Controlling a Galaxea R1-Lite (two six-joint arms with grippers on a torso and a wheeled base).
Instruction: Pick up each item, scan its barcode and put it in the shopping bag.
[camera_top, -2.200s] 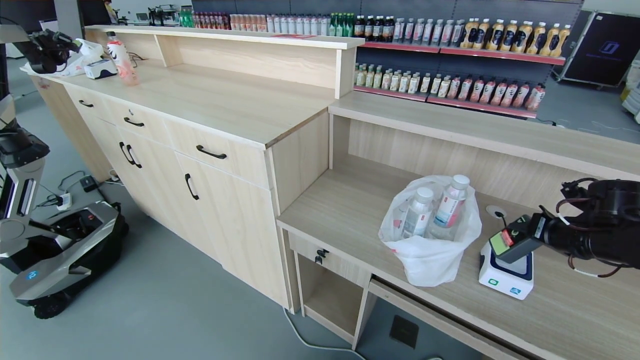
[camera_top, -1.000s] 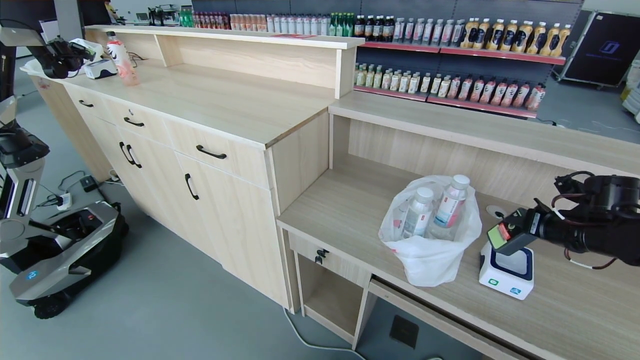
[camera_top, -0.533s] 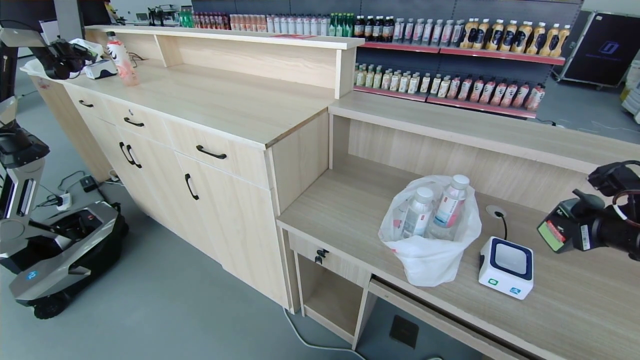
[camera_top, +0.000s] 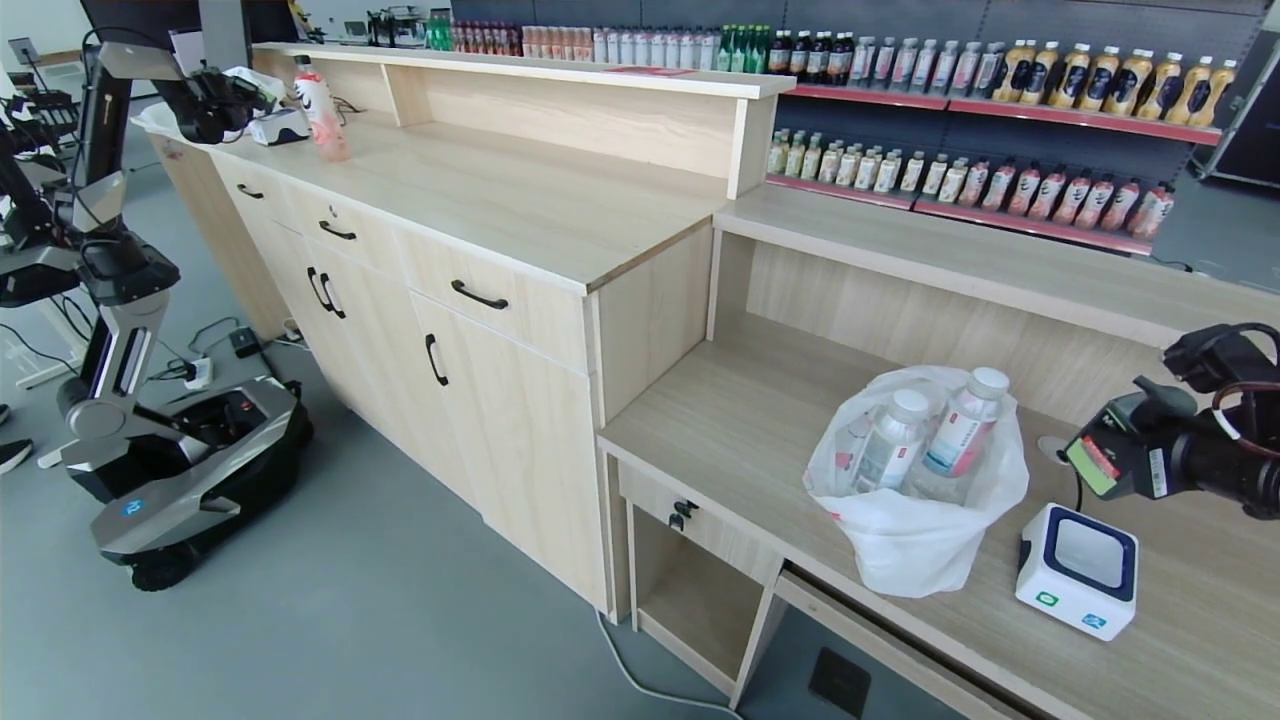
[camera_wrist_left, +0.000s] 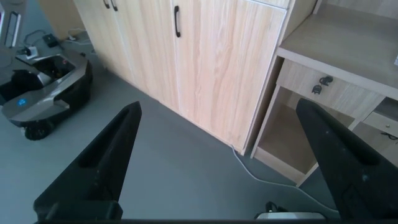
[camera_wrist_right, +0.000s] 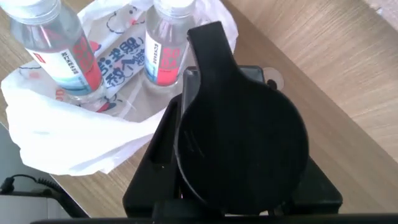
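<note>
A white shopping bag (camera_top: 915, 520) stands on the low counter with two clear bottles (camera_top: 890, 440) with red labels upright inside; the bag (camera_wrist_right: 74, 134) and the bottles (camera_wrist_right: 59, 43) also show in the right wrist view. Just right of the bag sits the white barcode scanner (camera_top: 1078, 585). My right gripper (camera_top: 1110, 462) is shut on a dark round item (camera_wrist_right: 242, 149) with a green and red label, held in the air above and slightly right of the scanner. My left gripper (camera_wrist_left: 217, 106) hangs open over the grey floor, in front of the cabinet, with nothing between its fingers.
A taller wooden counter (camera_top: 520, 200) with drawers stands to the left. Another wheeled robot (camera_top: 160, 470) stands on the floor at far left, its arm by a pink bottle (camera_top: 320, 110). Drink shelves (camera_top: 960, 130) line the back wall.
My right gripper carried the dark item from just above the scanner off to the right and slightly up. The head camera has also shifted, moving the whole scene to the right.
</note>
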